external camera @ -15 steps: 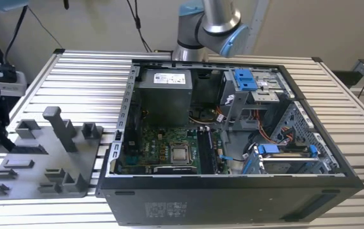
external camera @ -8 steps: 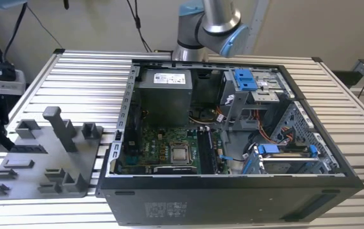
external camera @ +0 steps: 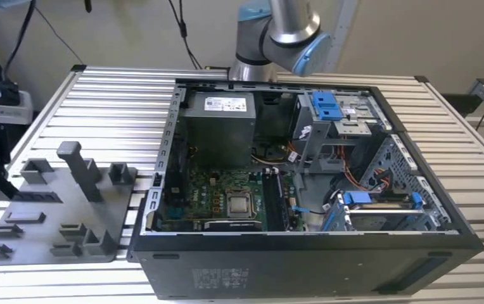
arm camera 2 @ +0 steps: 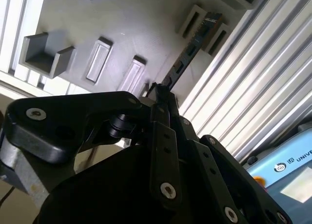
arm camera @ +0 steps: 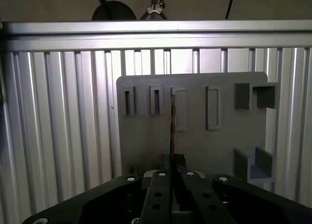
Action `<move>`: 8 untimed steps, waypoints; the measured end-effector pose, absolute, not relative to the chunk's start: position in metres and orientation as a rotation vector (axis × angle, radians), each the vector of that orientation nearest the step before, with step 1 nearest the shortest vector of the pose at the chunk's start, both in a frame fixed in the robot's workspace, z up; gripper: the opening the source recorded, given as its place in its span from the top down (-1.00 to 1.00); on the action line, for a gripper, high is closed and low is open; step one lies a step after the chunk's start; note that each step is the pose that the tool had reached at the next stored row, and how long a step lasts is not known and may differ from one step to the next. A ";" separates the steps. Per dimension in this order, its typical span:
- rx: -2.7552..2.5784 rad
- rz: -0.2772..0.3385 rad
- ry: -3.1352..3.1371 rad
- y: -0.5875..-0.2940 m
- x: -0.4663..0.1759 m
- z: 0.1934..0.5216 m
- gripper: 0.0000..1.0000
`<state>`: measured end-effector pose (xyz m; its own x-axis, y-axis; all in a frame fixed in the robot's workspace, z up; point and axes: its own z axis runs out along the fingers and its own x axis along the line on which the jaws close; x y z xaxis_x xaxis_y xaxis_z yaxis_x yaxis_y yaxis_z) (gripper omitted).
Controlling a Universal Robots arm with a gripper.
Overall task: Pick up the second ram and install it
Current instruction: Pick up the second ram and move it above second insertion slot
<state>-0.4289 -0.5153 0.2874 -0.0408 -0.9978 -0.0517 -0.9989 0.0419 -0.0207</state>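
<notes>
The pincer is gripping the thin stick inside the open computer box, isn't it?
Not quite. The pincer is gripping the thin memory stick, but at the grey slotted tray, not inside the open computer box. The first wrist view shows the tray right behind the stick.

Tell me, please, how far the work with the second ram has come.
Done: the hand is closed on the second ram, seen in both wrist views. In hand: the stick is over the grey fixture plate; I cannot tell whether it is free of its holder. Left: installing; the ram is not yet at the black slots of the green board in the computer case.
</notes>
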 end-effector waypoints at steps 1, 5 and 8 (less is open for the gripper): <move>-2.139 0.032 2.229 -0.515 -0.429 0.288 0.73; -2.138 0.032 2.230 -0.515 -0.429 0.291 0.73; -2.138 0.032 2.230 -0.515 -0.429 0.294 0.73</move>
<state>-0.4289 -0.5153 0.2944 -0.0418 -0.9978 -0.0519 -0.9989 0.0429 -0.0209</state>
